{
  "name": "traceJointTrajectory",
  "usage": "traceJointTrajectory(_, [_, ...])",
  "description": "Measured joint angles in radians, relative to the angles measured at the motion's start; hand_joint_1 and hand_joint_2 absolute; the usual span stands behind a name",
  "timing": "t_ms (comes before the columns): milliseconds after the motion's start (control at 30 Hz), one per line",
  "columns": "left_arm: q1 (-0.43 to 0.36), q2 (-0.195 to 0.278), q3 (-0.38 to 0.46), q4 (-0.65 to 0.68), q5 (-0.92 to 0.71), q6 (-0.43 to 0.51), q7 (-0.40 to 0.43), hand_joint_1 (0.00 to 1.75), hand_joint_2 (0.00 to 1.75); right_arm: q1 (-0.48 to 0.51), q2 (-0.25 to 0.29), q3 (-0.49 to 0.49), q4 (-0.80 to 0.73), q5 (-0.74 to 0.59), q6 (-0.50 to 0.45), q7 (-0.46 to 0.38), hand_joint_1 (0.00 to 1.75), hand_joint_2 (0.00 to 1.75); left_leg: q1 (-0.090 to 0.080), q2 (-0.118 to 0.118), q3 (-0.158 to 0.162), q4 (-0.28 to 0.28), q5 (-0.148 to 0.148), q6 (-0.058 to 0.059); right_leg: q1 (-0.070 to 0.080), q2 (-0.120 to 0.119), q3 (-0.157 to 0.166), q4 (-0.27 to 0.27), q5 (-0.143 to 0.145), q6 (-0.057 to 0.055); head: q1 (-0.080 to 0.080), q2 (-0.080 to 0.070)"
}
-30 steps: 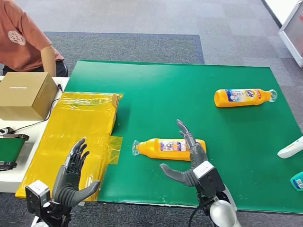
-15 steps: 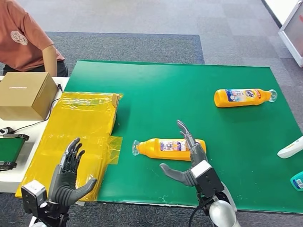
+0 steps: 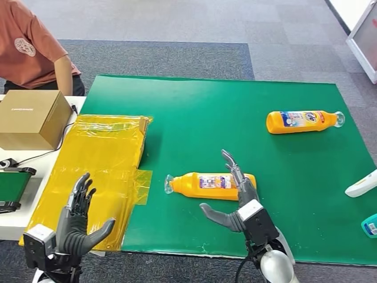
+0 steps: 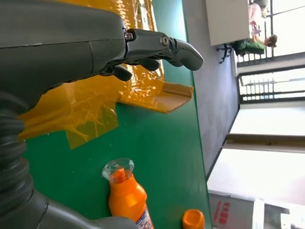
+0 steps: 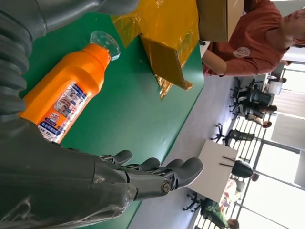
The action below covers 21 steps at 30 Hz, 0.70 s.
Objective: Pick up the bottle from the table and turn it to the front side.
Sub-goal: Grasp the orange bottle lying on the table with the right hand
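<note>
Two orange bottles are lying on their sides on the green mat [image 3: 213, 112] covering the counter, and the near bottle [image 3: 209, 184], the one the right hand [image 3: 233, 197] is reaching for, is resting near the mat's front edge with its clear cap [image 3: 168, 184] pointing toward the yellow plastic sheet [image 3: 95, 171]. The far bottle [image 3: 302, 121] is lying well apart, toward the mat's back right corner. The right hand is hovering open and holding nothing, its fingers [image 3: 231, 165] spreading over the near bottle's base end and its thumb [image 3: 213, 214] reaching out on the front side; whether any finger is already touching the plastic is hard to tell. The left hand [image 3: 75, 221] is also hanging open and empty, over the front edge of the yellow sheet. Judging by its look, the near bottle is probably rigid moulded plastic, fairly light, smooth and likely a bit slippery, and being rounded it may roll when nudged. The broad flat-sided body around the label [image 3: 215, 181] seems the safest place to wrap the fingers, rather than the narrow neck. The label is showing blue and white panels with small print, but the writing is staying too small to read; the far bottle's label is carrying bolder lettering that is equally illegible. A brown cardboard box [image 3: 31, 118] is sitting beyond the yellow sheet, beside a person in an orange shirt [image 3: 26, 44].
</note>
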Motion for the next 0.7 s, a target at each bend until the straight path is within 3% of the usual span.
traceJointTrajectory(300, [0.008, -0.07, 0.097, -0.036, -0.1, 0.124, -0.052, 0.0, 1.75, 0.026, 0.0, -0.014, -0.007, 0.063, -0.051, 0.024, 0.0, 1.75, 0.0, 0.0, 0.0, 0.0, 0.0, 0.0, 0.0, 0.0, 0.0, 0.0, 0.0, 0.0, 0.0, 0.0])
traceJointTrajectory(367, [0.009, -0.081, 0.103, -0.043, -0.107, 0.112, -0.043, 0.0, 1.75, 0.022, -0.002, -0.015, -0.004, 0.251, -0.098, 0.119, 0.0, 1.75, 0.0, 0.0, 0.0, 0.0, 0.0, 0.0, 0.0, 0.0, 0.0, 0.0, 0.0, 0.0, 0.0, 0.0])
traceJointTrajectory(500, [-0.001, -0.098, 0.104, -0.058, -0.128, 0.032, 0.0, 0.0, 1.75, -0.038, -0.006, -0.005, 0.089, 0.84, -0.092, 0.388, 0.0, 1.75, 0.0, 0.0, 0.0, 0.0, 0.001, 0.0, 0.0, 0.0, 0.0, 0.0, 0.001, 0.0, 0.0, 0.0])
traceJointTrajectory(567, [-0.02, -0.1, 0.095, -0.059, -0.139, 0.002, 0.01, 0.0, 1.75, -0.092, -0.004, 0.012, 0.193, 0.952, -0.088, 0.424, 0.0, 1.75, 0.0, 0.0, 0.0, 0.0, 0.002, 0.001, 0.0, 0.0, 0.0, 0.0, 0.002, 0.001, 0.0, 0.0])
traceJointTrajectory(700, [-0.073, -0.09, 0.054, -0.059, -0.133, -0.038, 0.013, 0.0, 1.75, -0.207, 0.01, 0.049, 0.426, 1.028, -0.121, 0.452, 0.0, 1.75, 0.0, 0.0, 0.0, 0.0, 0.004, 0.001, 0.0, 0.0, 0.001, 0.0, 0.003, 0.001, 0.0, 0.0])
